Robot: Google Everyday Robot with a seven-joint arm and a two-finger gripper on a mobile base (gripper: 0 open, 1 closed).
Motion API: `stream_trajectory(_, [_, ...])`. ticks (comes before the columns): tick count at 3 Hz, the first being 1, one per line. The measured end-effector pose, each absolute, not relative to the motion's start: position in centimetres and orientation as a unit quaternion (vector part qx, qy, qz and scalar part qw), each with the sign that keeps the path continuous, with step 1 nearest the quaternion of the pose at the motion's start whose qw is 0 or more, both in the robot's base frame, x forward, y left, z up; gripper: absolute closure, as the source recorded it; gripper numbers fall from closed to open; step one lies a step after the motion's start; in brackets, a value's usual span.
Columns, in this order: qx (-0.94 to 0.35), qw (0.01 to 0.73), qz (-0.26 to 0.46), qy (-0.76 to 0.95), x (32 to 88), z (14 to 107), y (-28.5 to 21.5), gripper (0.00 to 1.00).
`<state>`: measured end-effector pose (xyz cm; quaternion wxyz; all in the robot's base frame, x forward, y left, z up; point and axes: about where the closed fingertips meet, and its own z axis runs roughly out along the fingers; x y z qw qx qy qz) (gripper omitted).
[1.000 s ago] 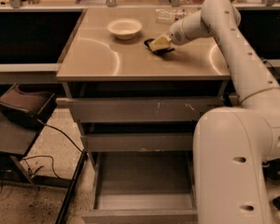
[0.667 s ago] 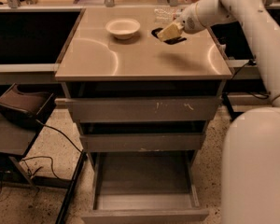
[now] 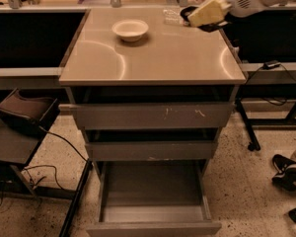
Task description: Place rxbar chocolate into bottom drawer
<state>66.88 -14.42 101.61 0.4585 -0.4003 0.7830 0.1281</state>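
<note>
My gripper (image 3: 201, 17) is at the back right corner of the cabinet top (image 3: 153, 58), raised a little above it. It is shut on the rxbar chocolate (image 3: 213, 27), a dark flat bar that shows around and under the pale fingers. The arm comes in from the upper right. The bottom drawer (image 3: 153, 227) is pulled open near the floor, and its grey tray shows nothing inside. The two shallower drawers above it are only slightly out.
A white bowl (image 3: 130, 29) stands at the back middle of the top. A clear plastic bottle (image 3: 171, 16) lies just left of the gripper. A dark bag (image 3: 24, 113) sits on a low stand at left. Shoes (image 3: 287, 175) and cables are on the floor at right.
The gripper has lifted the dark bar off the cabinet top and carried it toward the right rear corner. The camera has not moved.
</note>
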Motion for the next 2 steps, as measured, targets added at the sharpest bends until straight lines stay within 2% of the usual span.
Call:
stream_trajectory(1, [-0.396, 0.482, 0.115, 0.773, 58.0, 106.3, -13.4, 1.00])
stream_trajectory(2, [-0.382, 0.463, 0.096, 0.794, 55.2, 104.7, -15.5, 1.00])
